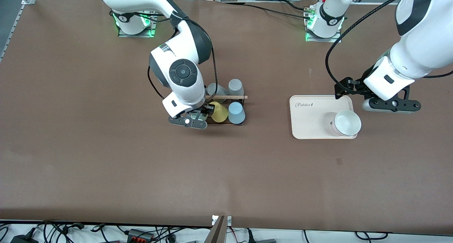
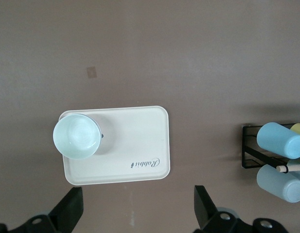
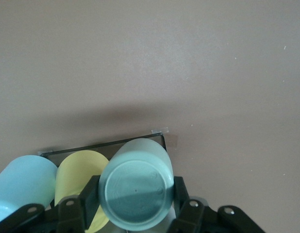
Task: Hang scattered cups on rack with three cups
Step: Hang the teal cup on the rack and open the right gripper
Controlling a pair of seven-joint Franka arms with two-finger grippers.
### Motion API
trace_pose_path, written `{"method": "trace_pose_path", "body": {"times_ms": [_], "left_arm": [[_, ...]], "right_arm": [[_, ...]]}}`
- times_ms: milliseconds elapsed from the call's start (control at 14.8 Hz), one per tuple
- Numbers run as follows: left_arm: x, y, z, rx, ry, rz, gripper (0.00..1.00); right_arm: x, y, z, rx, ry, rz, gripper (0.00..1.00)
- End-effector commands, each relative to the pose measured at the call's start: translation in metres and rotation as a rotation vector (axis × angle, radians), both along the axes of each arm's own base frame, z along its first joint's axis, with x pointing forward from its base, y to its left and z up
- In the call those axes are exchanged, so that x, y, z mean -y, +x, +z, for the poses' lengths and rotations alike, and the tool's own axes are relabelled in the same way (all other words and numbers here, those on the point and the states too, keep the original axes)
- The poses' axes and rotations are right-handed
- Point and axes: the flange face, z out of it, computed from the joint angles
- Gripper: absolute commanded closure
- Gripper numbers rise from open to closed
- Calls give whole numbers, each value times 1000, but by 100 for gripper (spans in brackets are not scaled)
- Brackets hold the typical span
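on the cream tray (image 1: pixel 308 124) stands one mint cup (image 1: pixel 347 123); left fingers (image 2: pixel 72 206) apart, right fingers (image 3: pixel 89 194) clamp another mint cup (image 3: pixel 136 190).

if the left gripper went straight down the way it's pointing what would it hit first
Probably the tray: the open left gripper hangs over the logo end of the cream rectangular tray, whose pale mint-green tumbler stands off that line. Depth is unclear.

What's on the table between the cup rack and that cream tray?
Nothing: bare brown table separates the rack from the cream tray, as the front view shows.
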Motion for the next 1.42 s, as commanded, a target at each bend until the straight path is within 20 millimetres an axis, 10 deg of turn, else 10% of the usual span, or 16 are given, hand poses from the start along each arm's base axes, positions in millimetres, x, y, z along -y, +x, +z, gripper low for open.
{"method": "trace_pose_path", "body": {"times_ms": [0,337,539,674,1348], "left_arm": [[-5,0,20,40,-5,-6,0],[-7,-8,41,54,-37,-11,0],[-8,-10,42,46,-44,-8,0],[-14,-11,40,39,-40,-2,0],[-4,-24,39,47,-35,-18,0]], "right_arm": [[-10,-5,-18,6,-18,-4,72],[-10,-14,-36,-14,-34,8,64],[-6,-10,-30,-12,-30,10,0],[9,1,2,17,-9,51,0],[218,70,176,35,34,45,0]]}}
